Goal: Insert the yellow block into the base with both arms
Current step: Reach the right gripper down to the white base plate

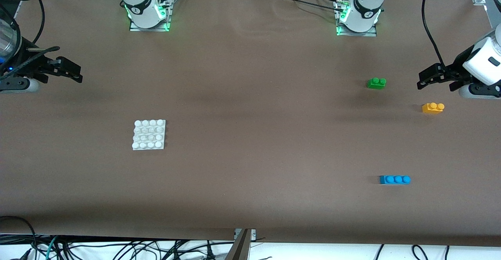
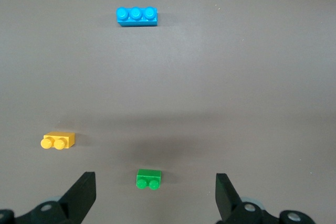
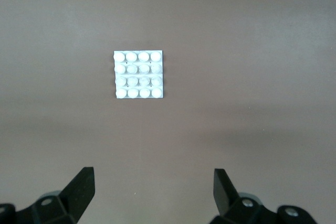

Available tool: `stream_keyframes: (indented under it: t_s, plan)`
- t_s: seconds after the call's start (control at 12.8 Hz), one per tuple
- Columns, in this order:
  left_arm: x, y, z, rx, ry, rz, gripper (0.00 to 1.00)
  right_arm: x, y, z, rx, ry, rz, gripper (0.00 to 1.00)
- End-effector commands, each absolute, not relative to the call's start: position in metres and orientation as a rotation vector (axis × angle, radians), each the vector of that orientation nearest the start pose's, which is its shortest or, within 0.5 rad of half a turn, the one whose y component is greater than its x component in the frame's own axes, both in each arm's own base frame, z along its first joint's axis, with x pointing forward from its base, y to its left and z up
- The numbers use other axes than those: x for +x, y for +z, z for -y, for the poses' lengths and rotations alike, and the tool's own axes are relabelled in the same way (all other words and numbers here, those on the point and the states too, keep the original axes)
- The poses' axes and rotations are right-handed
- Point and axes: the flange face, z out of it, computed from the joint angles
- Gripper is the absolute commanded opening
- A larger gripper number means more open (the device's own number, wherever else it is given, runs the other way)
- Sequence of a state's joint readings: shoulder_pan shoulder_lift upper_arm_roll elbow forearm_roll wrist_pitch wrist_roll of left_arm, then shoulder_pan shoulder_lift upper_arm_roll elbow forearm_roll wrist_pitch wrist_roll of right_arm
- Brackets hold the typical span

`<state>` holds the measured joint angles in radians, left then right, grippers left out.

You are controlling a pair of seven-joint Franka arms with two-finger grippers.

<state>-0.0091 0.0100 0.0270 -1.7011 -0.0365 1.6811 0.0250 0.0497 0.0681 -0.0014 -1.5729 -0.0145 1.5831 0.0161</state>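
The yellow block [image 1: 433,107] lies on the brown table at the left arm's end; it also shows in the left wrist view [image 2: 58,140]. The white studded base [image 1: 149,134] lies toward the right arm's end and shows in the right wrist view [image 3: 138,74]. My left gripper [image 1: 424,78] is open and empty, up in the air between the green brick and the table's end, high above the table. My right gripper [image 1: 74,73] is open and empty, held up at the right arm's end of the table, well away from the base.
A green two-stud brick [image 1: 376,83] lies farther from the front camera than the yellow block; it also shows in the left wrist view [image 2: 149,178]. A blue three-stud brick [image 1: 395,179] lies nearer the front camera [image 2: 136,16]. Cables hang at the table's front edge.
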Motion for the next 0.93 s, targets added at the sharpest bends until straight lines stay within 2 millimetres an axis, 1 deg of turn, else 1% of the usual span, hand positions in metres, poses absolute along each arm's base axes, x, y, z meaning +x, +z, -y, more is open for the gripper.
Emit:
stream_keyframes:
  t_s: [0.0,0.08,0.16,0.23,0.31,0.39,0.47,0.55,0.62,0.7,0.86]
  plan:
    - [0.564,0.572,-0.008,-3.158,0.055,-0.002,1.00,0.592,0.547,-0.035,-3.145,0.166,0.078,1.00]
    - [0.564,0.572,-0.008,-3.158,0.055,-0.002,1.00,0.595,0.538,-0.038,-3.141,0.181,0.085,1.00]
    - [0.564,0.572,-0.007,-3.158,0.055,-0.009,1.00,0.599,0.539,-0.039,-3.142,0.140,0.085,1.00]
    - [0.565,0.571,-0.007,-3.158,0.058,-0.016,1.00,0.603,0.529,-0.048,-3.147,0.154,0.105,1.00]
    - [0.565,0.571,-0.007,-3.158,0.058,-0.017,1.00,0.608,0.510,-0.059,-3.148,0.202,0.123,1.00]
    - [0.565,0.571,-0.007,-3.158,0.058,-0.017,1.00,0.613,0.504,-0.056,-3.143,0.188,0.112,1.00]
    - [0.565,0.571,-0.007,-3.158,0.058,-0.017,1.00,0.622,0.488,-0.061,-3.137,0.152,0.119,1.00]
    - [0.565,0.571,-0.007,-3.158,0.058,-0.017,1.00,0.630,0.464,-0.064,-3.137,0.147,0.117,1.00]
    - [0.565,0.571,-0.007,-3.158,0.058,-0.014,1.00,0.636,0.434,-0.061,-3.134,0.145,0.105,1.00]
    - [0.565,0.571,-0.007,-3.158,0.058,-0.014,1.00,0.635,0.409,-0.060,-3.128,0.119,0.095,1.00]
    - [0.565,0.571,-0.007,-3.158,0.058,-0.012,1.00,0.624,0.357,-0.059,-3.128,0.045,0.090,1.00]
